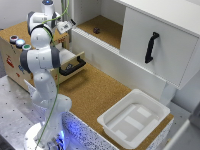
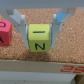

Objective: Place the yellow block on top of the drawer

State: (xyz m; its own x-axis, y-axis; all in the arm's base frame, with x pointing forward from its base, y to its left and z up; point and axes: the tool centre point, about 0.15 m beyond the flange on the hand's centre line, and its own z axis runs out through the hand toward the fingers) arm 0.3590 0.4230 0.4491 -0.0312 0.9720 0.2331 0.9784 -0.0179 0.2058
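Note:
The yellow block (image 2: 39,38), marked with black letters, sits between my gripper's (image 2: 40,25) two fingers (image 2: 20,24), which press against its sides. It is on or just above the cork top of the wooden box (image 1: 15,29); whether it touches I cannot tell. In the exterior view my gripper (image 1: 64,25) is over the box's far end, and the block is hidden there. The light plywood drawer (image 1: 70,57) below stands pulled out, with its black bar handle (image 1: 74,66) facing the cork counter.
A pink block (image 2: 4,32) lies on the cork beside the yellow one. Three coloured buttons (image 1: 19,42) sit on the box top. A big white cabinet door (image 1: 155,45), a white tray (image 1: 132,120) and a small dark object (image 1: 96,30) are to the exterior view's right.

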